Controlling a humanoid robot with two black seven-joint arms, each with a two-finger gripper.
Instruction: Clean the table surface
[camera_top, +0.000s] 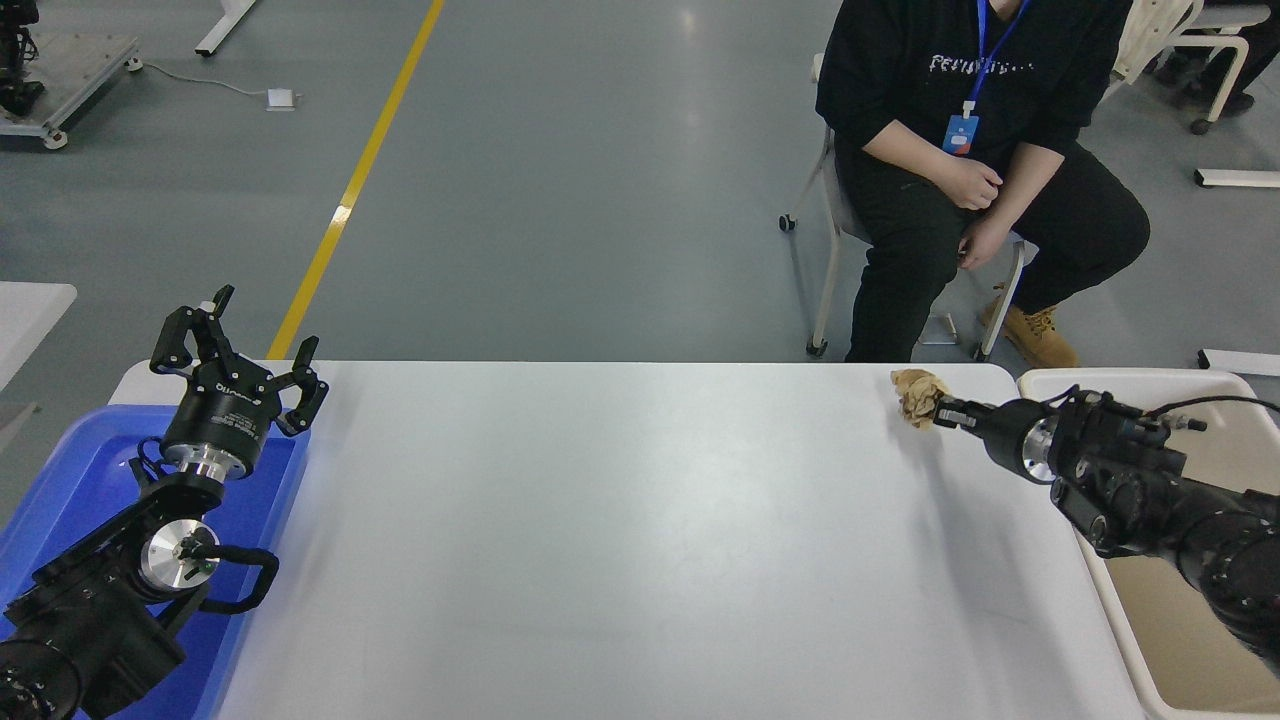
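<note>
My right gripper (938, 412) is clamped on a crumpled ball of tan-brown paper (916, 393), holding it up near the far right corner of the large, smooth white tabletop (620, 540). The wad looks lifted clear of the surface, though from this angle I cannot be sure it is fully off it. The cream-white rectangular bin (1120, 640) sits just beside the tabletop's right edge, and my forearm already reaches across its near wall. My left gripper (236, 352) is parked with its fingers spread apart above the far end of the blue plastic tray (70, 470), at the tabletop's left edge. A person in black clothes sits on a chair beyond the tabletop's far side, hands in lap.

I judge I am in the carrying step: the paper is picked up and not yet binned. Next I need to swing the wad rightward over the bin's opening, then part my fingers so it drops inside rather than on the rim.
</note>
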